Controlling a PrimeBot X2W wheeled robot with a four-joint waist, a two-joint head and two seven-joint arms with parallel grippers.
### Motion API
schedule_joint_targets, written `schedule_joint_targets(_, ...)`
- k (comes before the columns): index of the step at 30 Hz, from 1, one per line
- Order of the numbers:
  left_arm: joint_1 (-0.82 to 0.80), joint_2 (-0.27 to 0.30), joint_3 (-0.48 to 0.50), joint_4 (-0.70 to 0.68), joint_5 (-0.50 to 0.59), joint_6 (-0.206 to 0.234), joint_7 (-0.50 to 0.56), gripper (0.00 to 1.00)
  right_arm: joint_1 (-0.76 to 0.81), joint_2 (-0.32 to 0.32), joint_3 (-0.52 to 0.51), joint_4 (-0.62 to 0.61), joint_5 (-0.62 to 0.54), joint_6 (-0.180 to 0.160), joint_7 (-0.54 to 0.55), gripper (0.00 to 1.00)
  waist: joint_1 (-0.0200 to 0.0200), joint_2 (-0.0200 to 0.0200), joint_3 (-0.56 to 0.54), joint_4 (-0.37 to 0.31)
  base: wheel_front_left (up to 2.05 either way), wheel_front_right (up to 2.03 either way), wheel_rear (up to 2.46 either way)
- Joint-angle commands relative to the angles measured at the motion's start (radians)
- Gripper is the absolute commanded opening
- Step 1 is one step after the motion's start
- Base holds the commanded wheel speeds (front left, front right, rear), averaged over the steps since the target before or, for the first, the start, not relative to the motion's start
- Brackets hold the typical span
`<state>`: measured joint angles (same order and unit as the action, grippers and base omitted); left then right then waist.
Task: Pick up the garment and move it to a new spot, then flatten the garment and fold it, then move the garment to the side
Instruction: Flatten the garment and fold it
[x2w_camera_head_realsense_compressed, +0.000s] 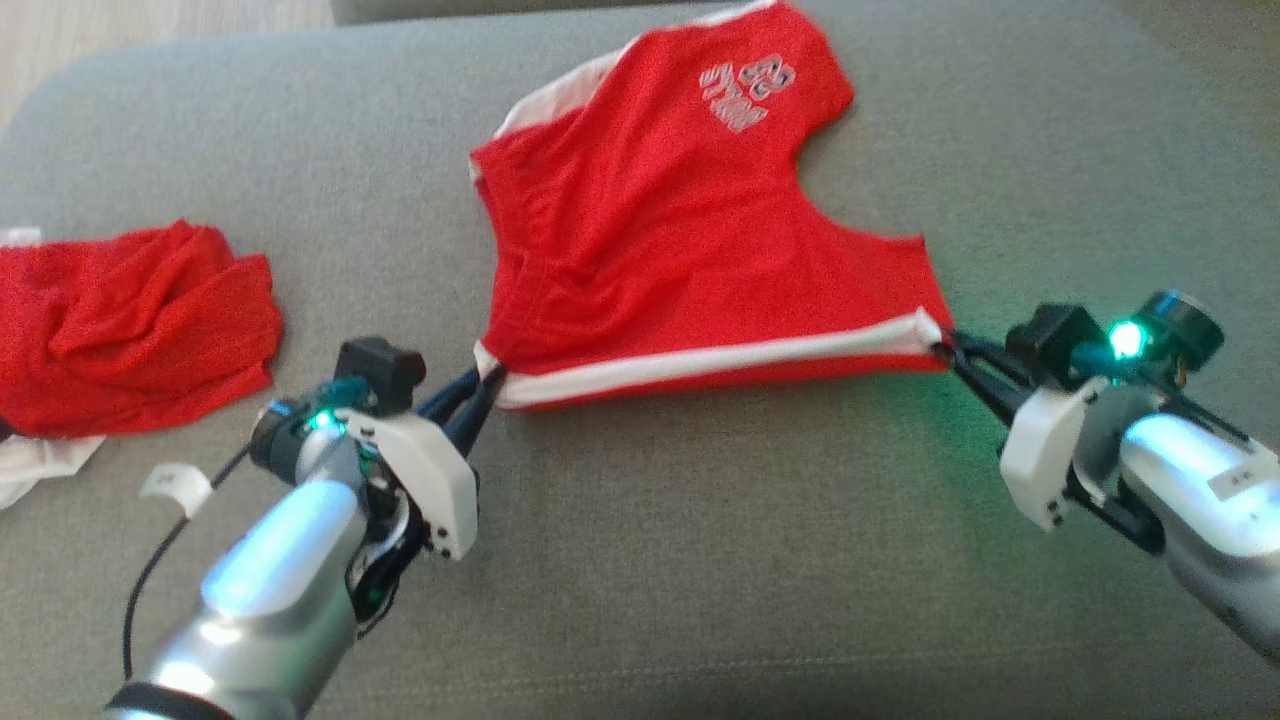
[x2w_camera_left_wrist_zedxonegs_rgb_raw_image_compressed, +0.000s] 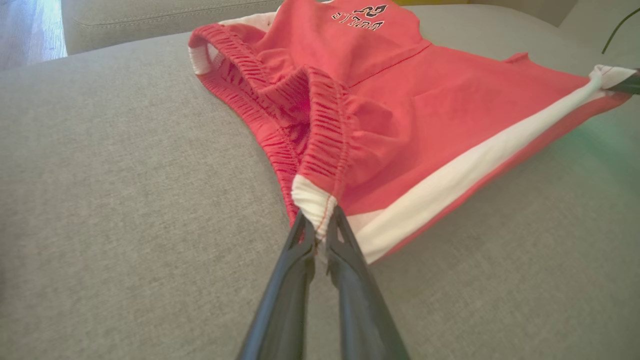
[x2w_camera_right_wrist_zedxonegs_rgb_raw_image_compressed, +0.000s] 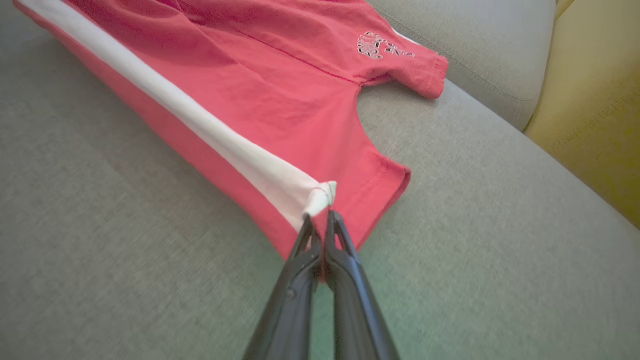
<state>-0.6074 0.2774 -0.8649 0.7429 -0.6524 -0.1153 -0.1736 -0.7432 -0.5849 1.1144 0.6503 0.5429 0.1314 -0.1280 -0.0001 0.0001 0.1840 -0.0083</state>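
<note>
Pinching the shorts (x2w_camera_head_realsense_compressed: 650, 230) at opposite ends of their white stripe, the left end effector (x2w_camera_head_realsense_compressed: 487, 378) and right end effector (x2w_camera_head_realsense_compressed: 948, 345) hold them stretched over the grey cushion (x2w_camera_head_realsense_compressed: 700, 560).

Place: a home living room, by the look of it.
Seat: grey woven sofa cushion (x2w_camera_head_realsense_compressed: 700, 560) across the frame; stitched back cushion (x2w_camera_right_wrist_zedxonegs_rgb_raw_image_compressed: 480, 60) at upper right.
Floor: pale wood floor (x2w_camera_head_realsense_compressed: 150, 30), upper left corner.
Neighbour: yellow upholstery (x2w_camera_right_wrist_zedxonegs_rgb_raw_image_compressed: 595, 110) at right edge.
Laundry: red shorts (x2w_camera_head_realsense_compressed: 680, 250) upper centre; crumpled red garment (x2w_camera_head_realsense_compressed: 130, 320) at left.
</note>
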Motion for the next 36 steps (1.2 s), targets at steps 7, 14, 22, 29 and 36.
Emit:
schedule_joint_targets(7, 0.036, 0.033, 0.005, -0.032, -0.003, 0.005, -0.003, 0.00, 0.016, -0.128, 0.137, -0.087, 0.140, -0.001, 0.048, 0.00, 0.0001, -0.0001, -0.069, -0.020, 0.00, 0.00, 0.00)
schedule_joint_targets(14, 0.104, 0.035, -0.018, -0.064, -0.019, 0.004, 0.008, 0.00, 0.056, -0.203, 0.163, -0.155, 0.200, -0.001, 0.088, 0.00, 0.0001, -0.0001, -0.122, -0.018, 0.00, 0.00, 0.00)
schedule_joint_targets(22, 0.196, 0.054, -0.032, -0.127, -0.046, 0.013, 0.023, 0.00, 0.130, -0.264, 0.165, -0.243, 0.273, -0.001, 0.168, 0.00, 0.0001, -0.0001, -0.182, -0.028, 0.00, 0.00, 0.00)
schedule_joint_targets(29, 0.274, 0.115, -0.049, -0.257, -0.072, 0.011, 0.062, 0.00, 0.166, -0.358, 0.166, -0.360, 0.347, -0.001, 0.232, 0.00, 0.0001, -0.0001, -0.202, -0.040, 0.00, 0.00, 0.00)
schedule_joint_targets(36, 0.286, 0.167, -0.087, -0.380, -0.074, 0.002, 0.135, 0.00, 0.166, -0.411, 0.166, -0.424, 0.347, -0.001, 0.264, 0.00, 0.0001, -0.0001, -0.187, -0.033, 0.00, 0.00, 0.00)
